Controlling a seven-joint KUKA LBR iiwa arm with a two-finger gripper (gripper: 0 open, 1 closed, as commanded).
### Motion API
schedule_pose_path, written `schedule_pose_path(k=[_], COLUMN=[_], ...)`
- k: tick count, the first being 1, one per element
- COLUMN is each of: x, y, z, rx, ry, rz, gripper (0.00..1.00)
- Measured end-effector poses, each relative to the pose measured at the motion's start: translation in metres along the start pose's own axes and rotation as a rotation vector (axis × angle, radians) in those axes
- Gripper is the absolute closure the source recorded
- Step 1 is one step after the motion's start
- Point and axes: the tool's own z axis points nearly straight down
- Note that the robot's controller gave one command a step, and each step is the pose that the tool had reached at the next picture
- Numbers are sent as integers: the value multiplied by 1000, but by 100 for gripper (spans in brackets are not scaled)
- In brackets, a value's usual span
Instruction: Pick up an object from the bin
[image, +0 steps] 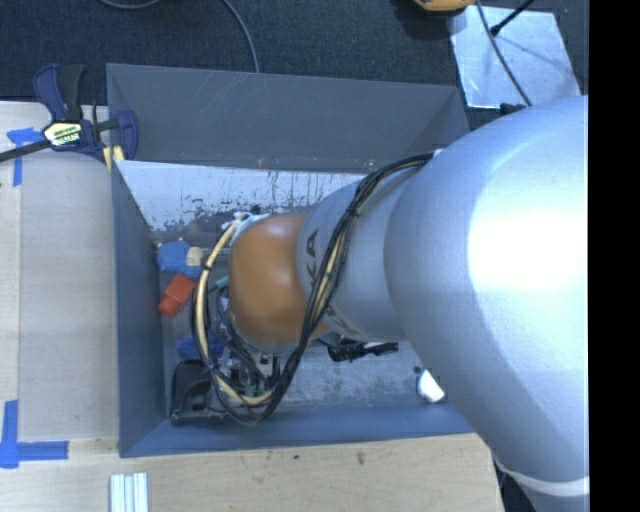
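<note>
Camera view looks down into a grey metal bin (140, 300) with sloping walls. A large silver-grey robot arm (480, 280) reaches in from the right side of the frame and covers much of the bin's floor. A rounded orange-brown cover (265, 275) sits on the arm's wrist near the middle of the frame. Black and yellowish cables (205, 300) loop around the cover and run down toward the lower left of the bin.

Below the cover, the pincer (235, 380) sits low over the lower left part of the floor, half wrapped in the cable loops. Whether it is wide or narrow cannot be told from this angle.

The nearest thing is a black, glossy, rounded object (190, 392) in the lower left corner of the bin, just left of the pincer. Its kind is unclear, and so is whether the two touch. A small blue piece (188, 348) lies just above it.

Higher up, near the left wall, a small orange-red block (177, 295) lies tilted. Just above that is a blue plastic piece (172, 257), close to the cover's left edge. Well apart from these, a small white piece (430, 387) lies on the floor at the lower right, beside the arm's edge.
</note>
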Motion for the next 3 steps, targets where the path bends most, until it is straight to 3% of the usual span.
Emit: schedule_pose_path(k=[1,2,3], x=[2,1,-2], y=[18,18,20], z=[1,0,-98], rx=[6,5,10], ry=[-1,-3,13], rz=[-310,-307,-306], gripper=[0,100,100])
